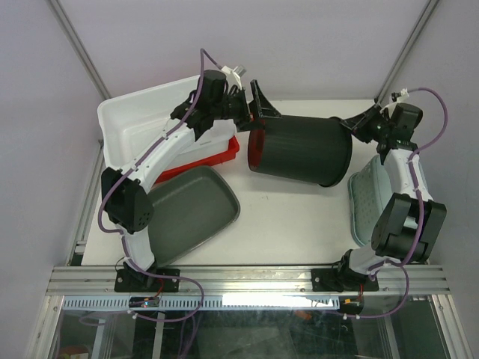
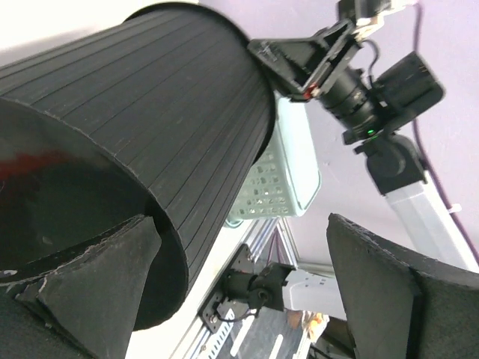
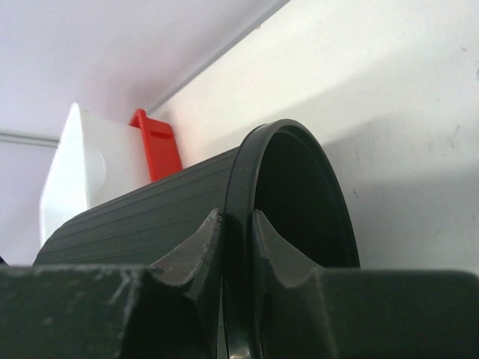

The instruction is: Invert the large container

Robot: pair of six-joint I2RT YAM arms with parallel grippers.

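Observation:
The white tub (image 1: 138, 120) sits upright at the back left, partly under my left arm; it also shows in the right wrist view (image 3: 75, 172). A tall round black bucket (image 1: 299, 149) lies on its side mid-table, mouth to the right. My left gripper (image 1: 254, 123) is open at the bucket's base; in the left wrist view one finger (image 2: 97, 280) is in front of the base (image 2: 150, 97) and the other stands well apart. My right gripper (image 1: 352, 126) is shut on the bucket's mouth rim (image 3: 239, 179), one finger on each side of it.
A shallow red tray (image 1: 224, 153) lies between the tub and the bucket, also in the right wrist view (image 3: 157, 142). A grey tray (image 1: 191, 209) leans at the front left. A pale green perforated basket (image 1: 370, 198) lies at the right edge.

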